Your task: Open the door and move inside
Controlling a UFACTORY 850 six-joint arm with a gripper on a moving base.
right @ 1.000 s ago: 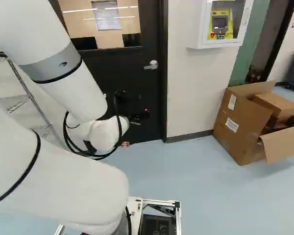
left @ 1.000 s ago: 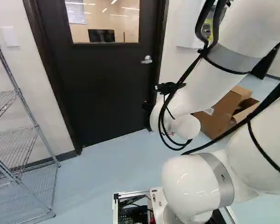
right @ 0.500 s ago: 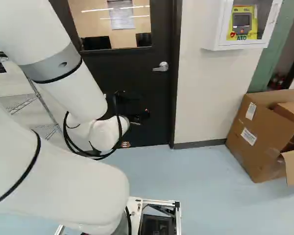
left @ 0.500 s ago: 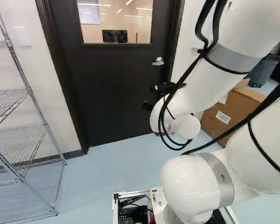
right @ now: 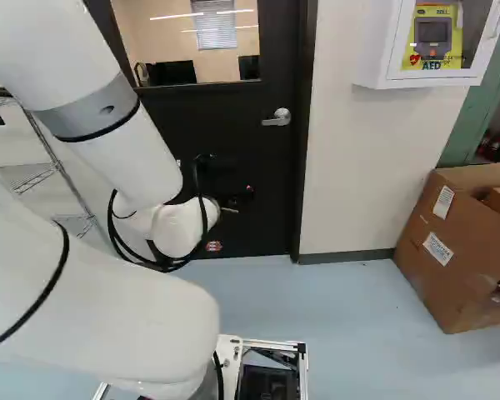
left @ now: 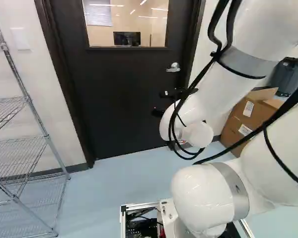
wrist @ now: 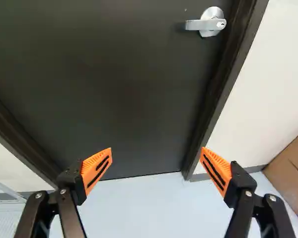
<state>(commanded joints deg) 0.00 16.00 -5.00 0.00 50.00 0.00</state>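
Ahead of the end effector [left: 157, 103], its jaws wide apart and gripping nothing, the dark door [wrist: 109, 89] stands closed within its frame [wrist: 218, 91], its silver lever handle [wrist: 212, 23] untouched near one side.

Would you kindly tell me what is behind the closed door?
Through the window of the door, dark screens and a blind show; the solid part hides whatever is lower.
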